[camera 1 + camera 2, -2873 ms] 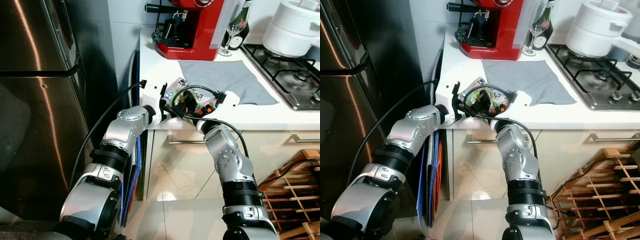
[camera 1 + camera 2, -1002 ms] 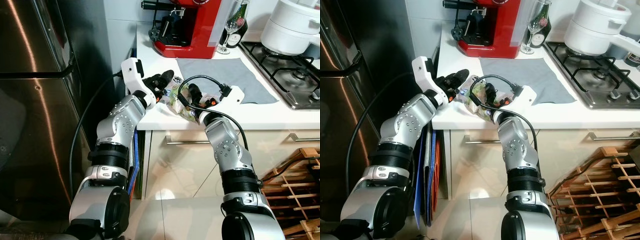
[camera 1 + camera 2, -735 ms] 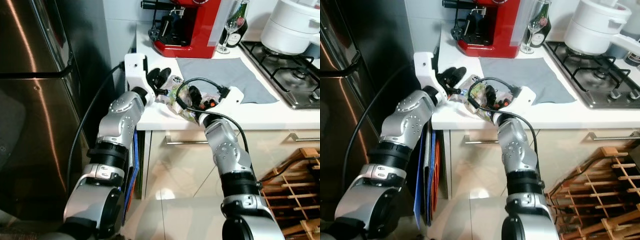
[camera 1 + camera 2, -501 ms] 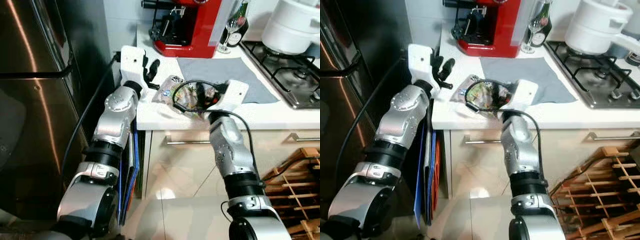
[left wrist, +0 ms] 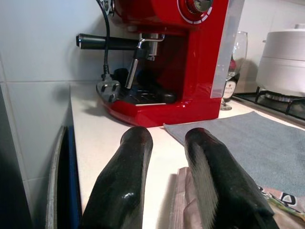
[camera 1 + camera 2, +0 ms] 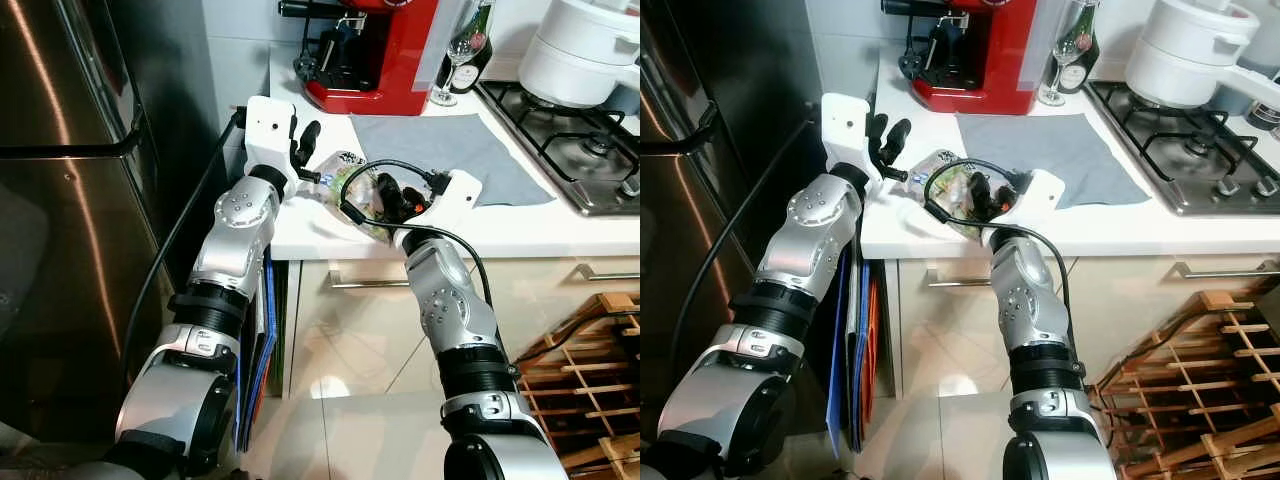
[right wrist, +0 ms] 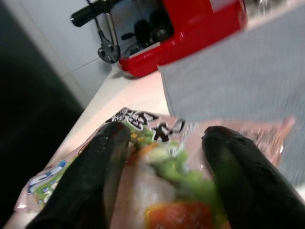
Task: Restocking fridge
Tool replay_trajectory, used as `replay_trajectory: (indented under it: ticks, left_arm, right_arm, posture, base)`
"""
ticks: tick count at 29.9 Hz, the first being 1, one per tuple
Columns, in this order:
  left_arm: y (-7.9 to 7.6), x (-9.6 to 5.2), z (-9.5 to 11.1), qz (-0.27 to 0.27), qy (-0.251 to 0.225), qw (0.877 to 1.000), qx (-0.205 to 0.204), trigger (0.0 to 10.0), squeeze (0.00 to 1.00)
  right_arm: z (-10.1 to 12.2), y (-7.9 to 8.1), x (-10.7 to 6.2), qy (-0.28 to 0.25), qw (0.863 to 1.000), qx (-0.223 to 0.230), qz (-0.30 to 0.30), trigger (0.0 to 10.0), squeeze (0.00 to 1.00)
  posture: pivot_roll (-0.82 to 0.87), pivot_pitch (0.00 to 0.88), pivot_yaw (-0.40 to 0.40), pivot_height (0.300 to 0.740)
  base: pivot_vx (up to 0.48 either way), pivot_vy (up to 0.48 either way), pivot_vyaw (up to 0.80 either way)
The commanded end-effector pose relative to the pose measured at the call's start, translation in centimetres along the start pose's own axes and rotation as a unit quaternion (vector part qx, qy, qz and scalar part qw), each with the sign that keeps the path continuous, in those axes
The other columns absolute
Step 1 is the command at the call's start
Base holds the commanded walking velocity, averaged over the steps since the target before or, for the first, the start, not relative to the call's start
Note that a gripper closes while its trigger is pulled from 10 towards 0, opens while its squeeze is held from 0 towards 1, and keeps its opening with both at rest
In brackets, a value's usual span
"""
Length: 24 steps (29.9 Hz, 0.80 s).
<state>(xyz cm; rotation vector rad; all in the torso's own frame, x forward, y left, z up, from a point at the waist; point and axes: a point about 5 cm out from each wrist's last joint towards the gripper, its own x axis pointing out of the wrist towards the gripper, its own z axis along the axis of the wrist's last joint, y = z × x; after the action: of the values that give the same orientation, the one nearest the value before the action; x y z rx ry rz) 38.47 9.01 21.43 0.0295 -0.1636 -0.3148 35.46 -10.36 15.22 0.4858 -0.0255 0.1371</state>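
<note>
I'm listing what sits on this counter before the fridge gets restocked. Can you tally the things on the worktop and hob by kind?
Red espresso machine: 1
Stemmed wine glass: 1
Dark green bottle: 1
Grey cloth mat: 1
White lidded pot on the hob: 1
Clear plastic bag of mixed vegetables: 1
Total: 6

A home kitchen. A white table (image 6: 520, 225) carries a red espresso machine (image 6: 385, 55), a wine glass (image 6: 462, 60) and a grey cloth (image 6: 450, 145). To the right sits a gas hob (image 6: 580, 150) with a white pot (image 6: 585, 55); on the left stands a steel fridge (image 6: 70, 220). Cream drawers (image 6: 540, 310) run below, beside a wooden wine rack (image 6: 595, 345).
</note>
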Motion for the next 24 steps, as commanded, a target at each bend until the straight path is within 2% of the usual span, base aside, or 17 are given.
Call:
replay_trajectory:
  ticks: [1,3,8,11,13,24]
  left_arm:
    - [-0.6,0.2,0.4,-0.011,-0.008,1.0,0.007,10.0,0.0]
    - [-0.8,0.2,0.4,-0.014,-0.009,1.0,0.007,10.0,0.0]
    - [-1.0,0.1,0.1,-0.019,-0.006,1.0,0.006,10.0,0.0]
    - [-1.0,0.1,0.0,-0.021,-0.003,1.0,0.006,10.0,0.0]
    - [-1.0,0.1,-0.1,-0.021,-0.001,1.0,0.006,10.0,0.0]
    - [-0.9,0.1,-0.3,-0.022,0.006,1.0,0.006,10.0,0.0]
  right_arm:
    - [1.3,-0.1,-0.1,-0.041,0.997,-0.063,-0.006,10.0,1.0]
    - [1.5,-0.3,-0.1,-0.045,0.997,-0.065,-0.016,10.0,1.0]
    - [1.6,-1.0,-0.1,-0.043,0.998,-0.031,-0.029,10.0,1.0]
    - [0.4,-1.6,0.0,-0.002,0.997,0.056,-0.052,10.0,1.0]
    - [-0.2,-1.9,-0.1,0.01,0.994,0.089,-0.063,10.0,1.0]
    - [-0.7,-1.9,0.0,0.037,0.987,0.145,-0.064,10.0,1.0]
  posture:
    - [-0.03,0.0,-0.062,0.74]
    - [-0.03,0.0,-0.063,0.74]
    - [-0.03,0.0,-0.062,0.74]
    - [-0.03,0.0,-0.062,0.74]
    - [-0.03,0.0,-0.062,0.74]
    - [-0.03,0.0,-0.06,0.74]
  base:
    - [0.0,0.0,0.0]
    - [0.0,0.0,0.0]
    - [0.0,0.0,0.0]
    - [0.0,0.0,0.0]
    - [0.0,0.0,0.0]
    - [0.0,0.0,0.0]
